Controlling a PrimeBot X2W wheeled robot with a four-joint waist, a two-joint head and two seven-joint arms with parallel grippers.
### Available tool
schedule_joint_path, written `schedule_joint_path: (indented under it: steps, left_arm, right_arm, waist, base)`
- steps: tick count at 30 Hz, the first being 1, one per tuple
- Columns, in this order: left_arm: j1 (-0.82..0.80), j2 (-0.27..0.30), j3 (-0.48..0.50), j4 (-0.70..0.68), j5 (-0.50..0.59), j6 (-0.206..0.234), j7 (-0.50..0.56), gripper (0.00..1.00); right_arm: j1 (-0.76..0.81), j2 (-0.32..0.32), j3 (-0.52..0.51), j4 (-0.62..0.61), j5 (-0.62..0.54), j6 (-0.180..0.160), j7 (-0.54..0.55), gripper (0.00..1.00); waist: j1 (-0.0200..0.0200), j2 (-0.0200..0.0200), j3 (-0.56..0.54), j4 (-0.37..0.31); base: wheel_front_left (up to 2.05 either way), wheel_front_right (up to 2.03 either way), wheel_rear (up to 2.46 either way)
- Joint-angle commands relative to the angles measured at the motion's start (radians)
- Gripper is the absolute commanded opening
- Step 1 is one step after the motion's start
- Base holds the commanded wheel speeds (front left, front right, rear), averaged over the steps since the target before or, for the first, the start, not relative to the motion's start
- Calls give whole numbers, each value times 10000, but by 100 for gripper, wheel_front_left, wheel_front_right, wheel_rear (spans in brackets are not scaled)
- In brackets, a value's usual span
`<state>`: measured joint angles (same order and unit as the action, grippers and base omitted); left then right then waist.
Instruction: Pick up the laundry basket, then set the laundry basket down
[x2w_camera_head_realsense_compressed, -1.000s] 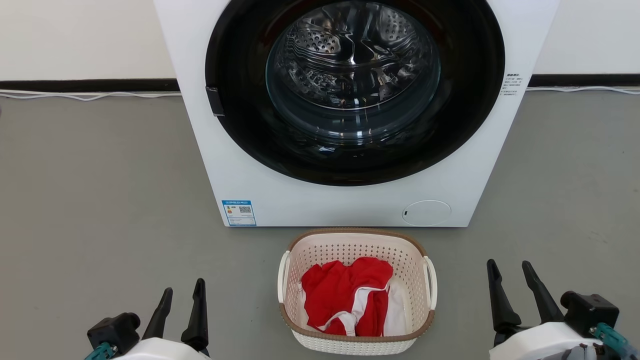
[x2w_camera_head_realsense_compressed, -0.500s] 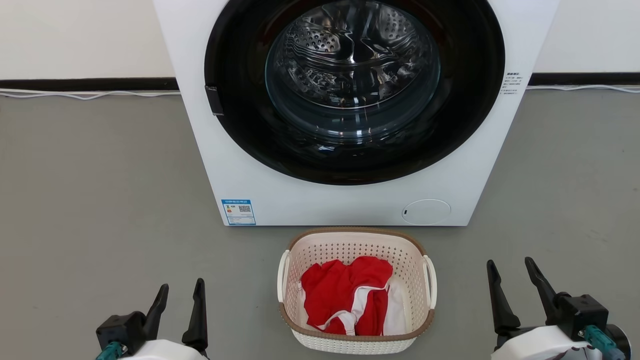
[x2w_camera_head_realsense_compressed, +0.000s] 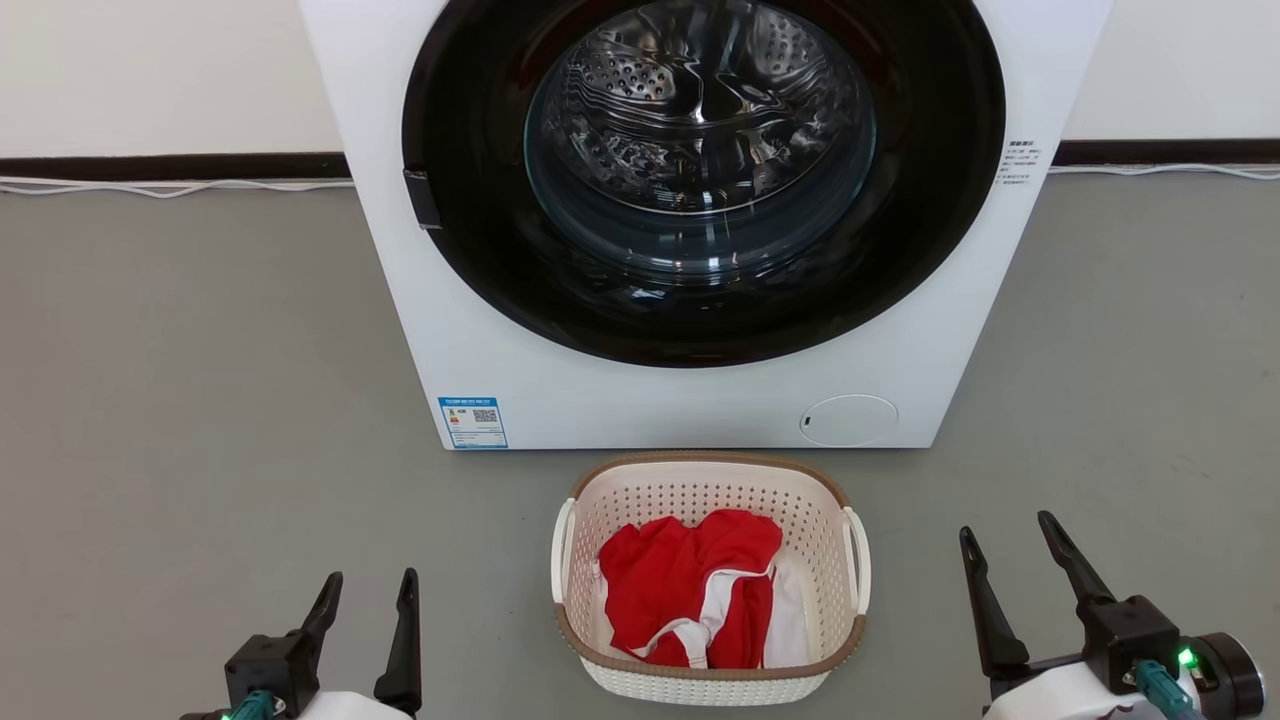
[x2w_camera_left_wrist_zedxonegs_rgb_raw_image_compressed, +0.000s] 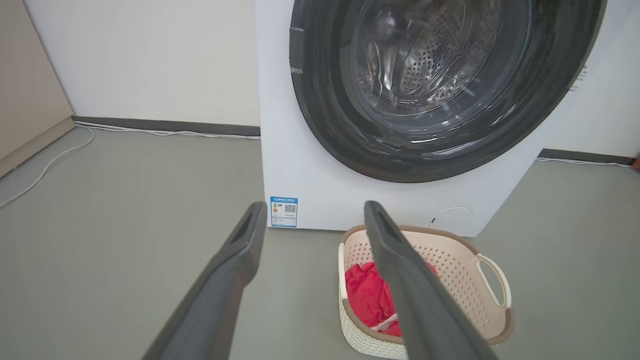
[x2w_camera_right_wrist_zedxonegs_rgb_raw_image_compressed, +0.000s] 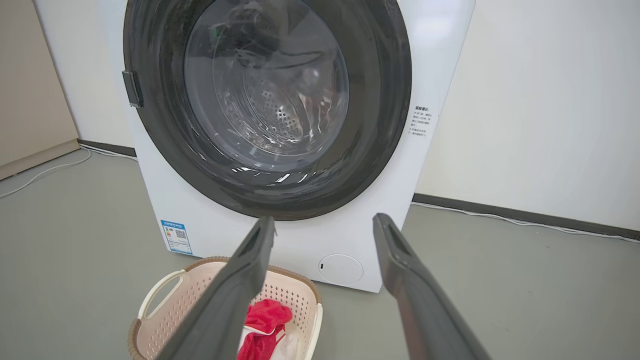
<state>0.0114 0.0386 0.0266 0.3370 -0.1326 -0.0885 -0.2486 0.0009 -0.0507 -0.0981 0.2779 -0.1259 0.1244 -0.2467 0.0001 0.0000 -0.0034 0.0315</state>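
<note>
Fingers spread and empty on left gripper (x2w_camera_head_realsense_compressed: 371, 580) and right gripper (x2w_camera_head_realsense_compressed: 1007, 530), flanking laundry basket (x2w_camera_head_realsense_compressed: 705, 463) mid-floor (x2w_camera_head_realsense_compressed: 200, 400), side handles facing them, apparently staged for two-armed lift; red garment (x2w_camera_head_realsense_compressed: 690, 575) inside; washer (x2w_camera_head_realsense_compressed: 640, 405) just behind.

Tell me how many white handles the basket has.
2. On the basket: the left handle at its left side, the right handle at its right side. None looks hidden.

Cream perforated laundry basket (x2w_camera_head_realsense_compressed: 818, 528), brown-rimmed, upright on floor, red cloth inside.
</note>
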Motion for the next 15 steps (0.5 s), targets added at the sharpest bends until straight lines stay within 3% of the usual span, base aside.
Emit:
schedule_joint_path:
  steps: [1,15]
  left_arm:
    - [-277,116,310,-189,148,18,-132,100]
    - [-335,116,312,-30,12,62,-132,100]
  right_arm:
    - [-57,-41,193,-208,-159,63,-151,100]
    - [-74,-12,64,-173,-103,63,-151,100]
  waist:
    - [0,0,8,-17]
    - [0,0,45,-118]
  base:
    - [0,0,0]
    - [0,0,0]
